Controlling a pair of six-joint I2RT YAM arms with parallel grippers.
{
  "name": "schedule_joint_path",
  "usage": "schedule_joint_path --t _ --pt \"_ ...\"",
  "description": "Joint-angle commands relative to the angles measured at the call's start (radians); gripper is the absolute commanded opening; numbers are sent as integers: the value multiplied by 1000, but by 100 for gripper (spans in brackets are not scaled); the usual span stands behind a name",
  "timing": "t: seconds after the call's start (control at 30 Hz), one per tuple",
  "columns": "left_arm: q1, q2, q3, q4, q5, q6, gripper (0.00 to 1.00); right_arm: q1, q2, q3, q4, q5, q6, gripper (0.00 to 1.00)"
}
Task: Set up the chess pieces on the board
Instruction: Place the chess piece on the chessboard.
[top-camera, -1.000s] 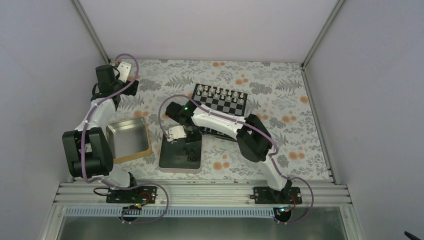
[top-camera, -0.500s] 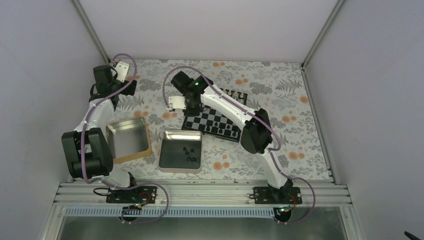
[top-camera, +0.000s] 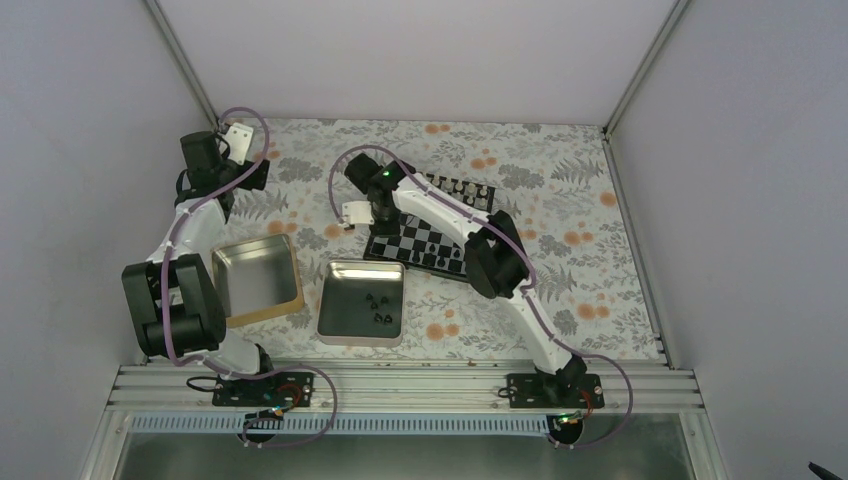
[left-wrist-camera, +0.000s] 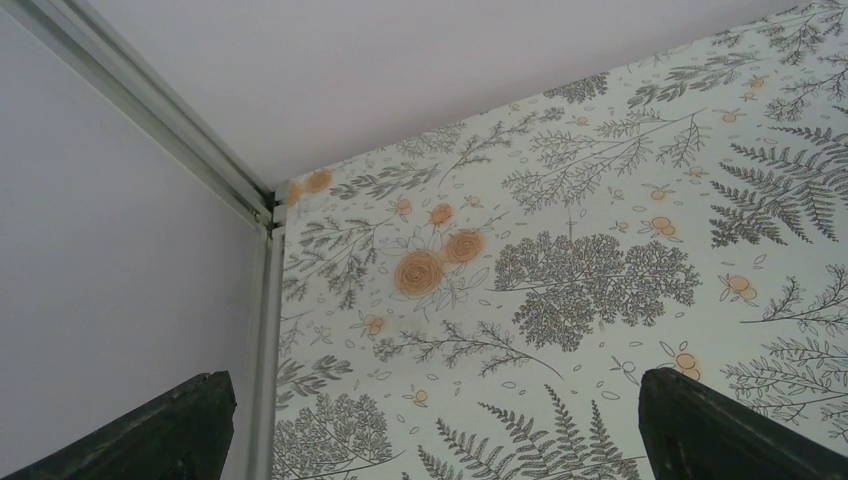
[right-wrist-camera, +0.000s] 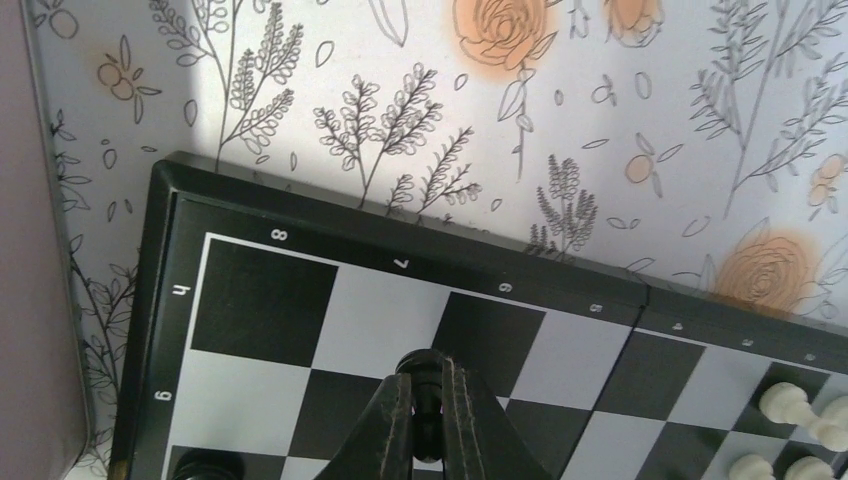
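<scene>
In the right wrist view my right gripper (right-wrist-camera: 428, 392) is shut on a small black chess piece (right-wrist-camera: 428, 410). It hangs over the left corner squares of the board (right-wrist-camera: 300, 300). Another black piece (right-wrist-camera: 205, 466) stands at the bottom left, and pale pieces (right-wrist-camera: 790, 405) stand at the lower right. From above, the right gripper (top-camera: 378, 222) is over the board's (top-camera: 425, 240) left end. A few black pieces (top-camera: 378, 305) lie in the silver tin (top-camera: 335, 315). My left gripper (left-wrist-camera: 440, 440) is open over bare tablecloth with nothing between its fingers (left-wrist-camera: 180, 430).
A gold-rimmed tin (top-camera: 285, 300) lies left of the silver tin, below the left arm. The left gripper (top-camera: 240, 150) is near the back left corner, close to the wall frame post (left-wrist-camera: 255, 200). The right arm's forearm crosses above the board.
The right gripper rose from the silver tin and swung back to the board's left corner, staying shut. The left arm shifted slightly toward the back left.
</scene>
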Motion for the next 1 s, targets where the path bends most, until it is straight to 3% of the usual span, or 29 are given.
schedule_joint_path --t 0.0,0.97 --pt "11 15 -15 28 29 -9 100 -9 26 47 12 -28 -29 4" --pt "24 24 -20 32 41 -11 100 -9 48 19 -22 -80 -31 4"
